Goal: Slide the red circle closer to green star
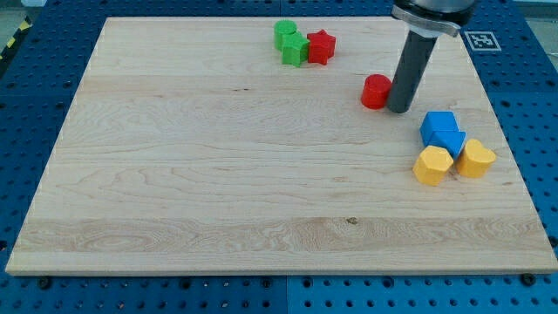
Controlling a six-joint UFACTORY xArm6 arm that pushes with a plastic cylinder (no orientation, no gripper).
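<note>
Camera view showed a pale wooden board lying on a blue perforated table, with the dark rod coming down from the view's top right. My tip rested on the board just to the view's right of the red circle, touching it or very nearly so; the rod carried no jaws and held nothing, only pressing against that block's side.

The red circle sat in the board's upper right part, well apart from the cluster near the view's top centre. That cluster held three blocks packed together: a green round-topped block at its left, a green star-shaped block just below and right of it, and a red star touching the green block's right side. The lower of the two green blocks was the green star.

Lower right of my tip lay a second cluster: a blue cube with another blue block against its lower right, a yellow block below them and a yellow heart-like block to the view's right.

No containers showed; every block lay directly on the board.
</note>
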